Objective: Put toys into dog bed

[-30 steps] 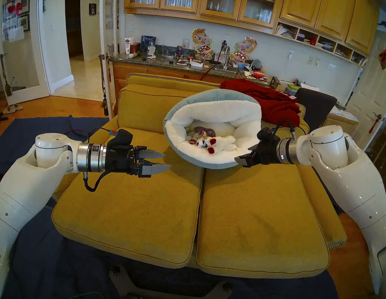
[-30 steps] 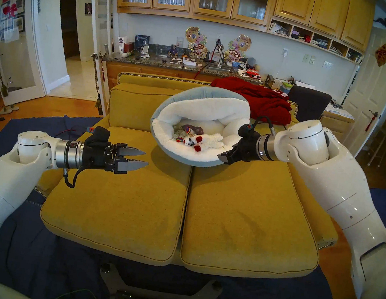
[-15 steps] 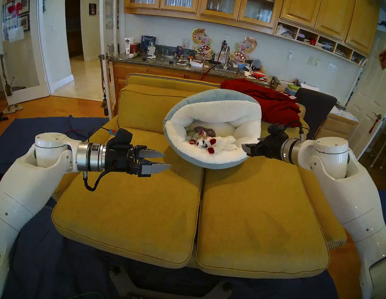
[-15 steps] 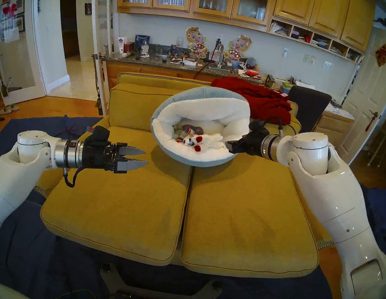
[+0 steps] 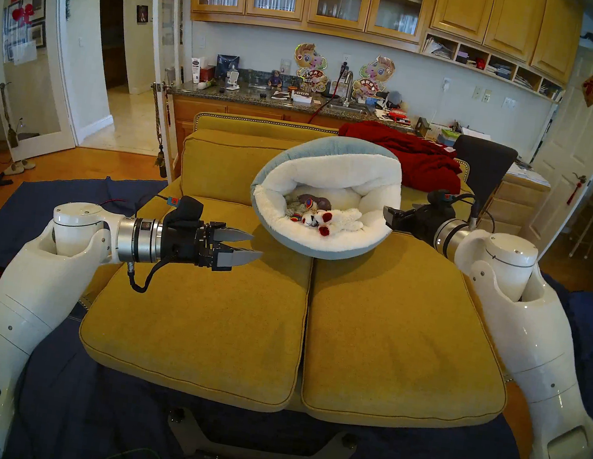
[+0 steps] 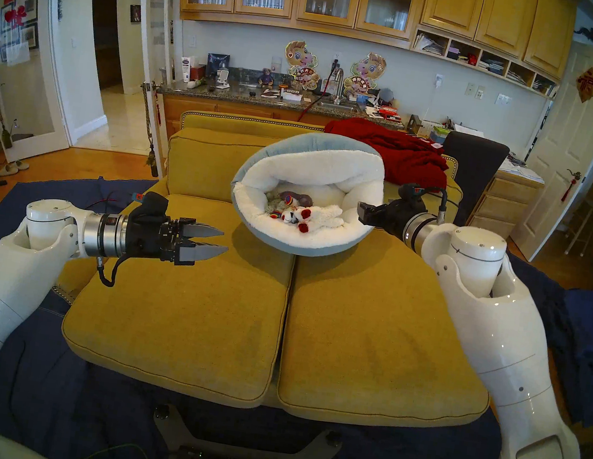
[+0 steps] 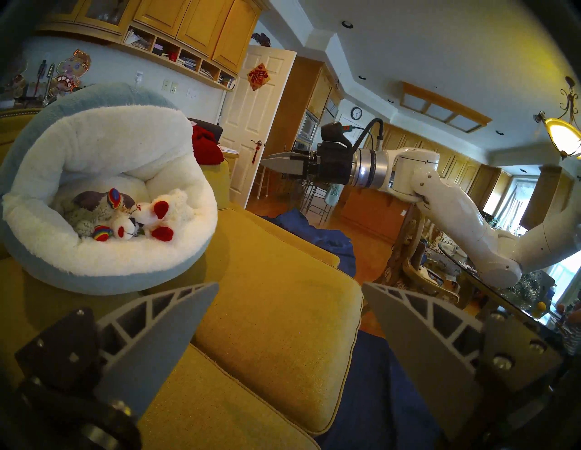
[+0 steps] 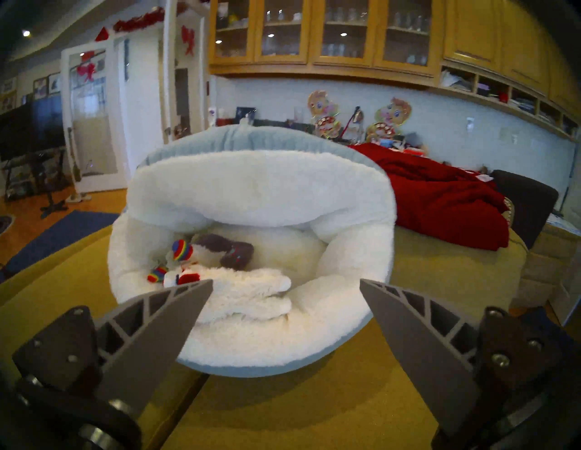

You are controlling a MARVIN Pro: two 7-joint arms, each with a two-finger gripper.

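Small soft plush toys [image 5: 321,218] fill the pale-blue fleece-lined dog bed [image 5: 326,252]; light, squashy, pinch mid-body. Left gripper [image 5: 247,247] and right gripper [image 8: 284,317] both gape empty.

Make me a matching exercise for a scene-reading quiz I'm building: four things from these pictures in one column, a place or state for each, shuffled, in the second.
Things:
1. lamb toy
2. left gripper
3. red blanket
4. dog bed

Places or states:
A. draped over the sofa back
B. jaws open, holding nothing
C. lying on the white fleece
D. resting on the yellow cushions

Pairs: 1-C, 2-B, 3-A, 4-D
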